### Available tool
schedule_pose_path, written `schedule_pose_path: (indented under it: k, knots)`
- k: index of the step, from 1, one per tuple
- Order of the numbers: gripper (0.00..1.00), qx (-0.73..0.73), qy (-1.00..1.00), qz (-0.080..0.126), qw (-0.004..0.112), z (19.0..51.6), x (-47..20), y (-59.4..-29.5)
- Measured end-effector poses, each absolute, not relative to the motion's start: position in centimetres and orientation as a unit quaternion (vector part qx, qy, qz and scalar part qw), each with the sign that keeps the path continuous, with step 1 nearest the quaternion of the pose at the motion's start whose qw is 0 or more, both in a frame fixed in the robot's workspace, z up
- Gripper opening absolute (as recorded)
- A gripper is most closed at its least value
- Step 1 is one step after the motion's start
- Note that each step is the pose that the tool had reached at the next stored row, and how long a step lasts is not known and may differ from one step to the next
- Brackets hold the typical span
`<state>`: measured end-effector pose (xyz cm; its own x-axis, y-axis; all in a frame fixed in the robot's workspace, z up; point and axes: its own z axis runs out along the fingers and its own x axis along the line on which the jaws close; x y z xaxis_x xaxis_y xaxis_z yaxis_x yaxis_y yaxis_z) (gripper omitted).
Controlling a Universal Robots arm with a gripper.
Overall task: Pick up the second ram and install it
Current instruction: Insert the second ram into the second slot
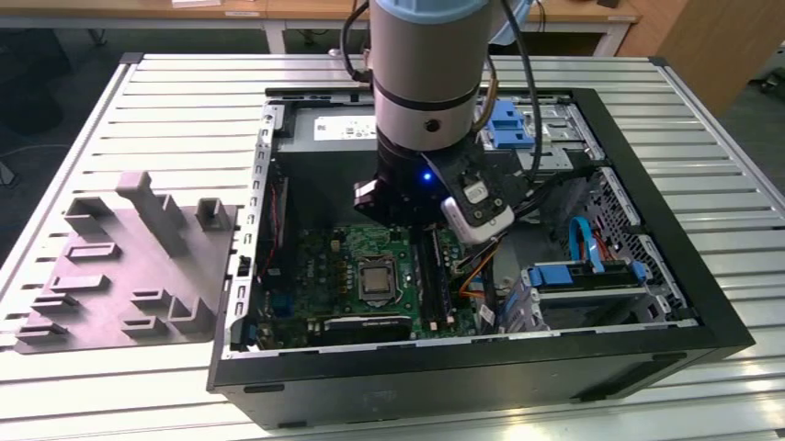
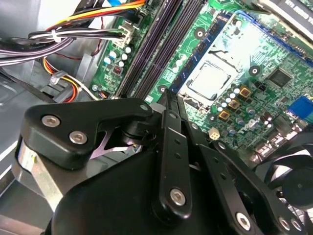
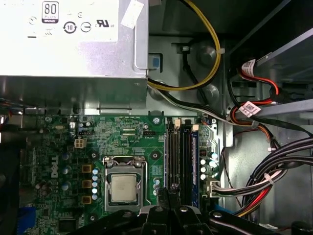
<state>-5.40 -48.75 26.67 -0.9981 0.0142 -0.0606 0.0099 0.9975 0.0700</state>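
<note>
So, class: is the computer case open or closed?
Open. The computer case has no cover on its upward side; the motherboard and power supply lie exposed.

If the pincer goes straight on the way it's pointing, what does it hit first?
Most likely the long black memory slots on the green board, beside the processor. The pincer points at one end of them in both wrist views; the gap left is hard to judge.
</note>
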Motion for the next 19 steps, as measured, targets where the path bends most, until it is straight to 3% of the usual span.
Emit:
schedule_pose_path:
  k: [19]
  knots:
    - [0.11, 0.007, 0.999, 0.035, 0.03, 25.4, -4.0, -49.0]
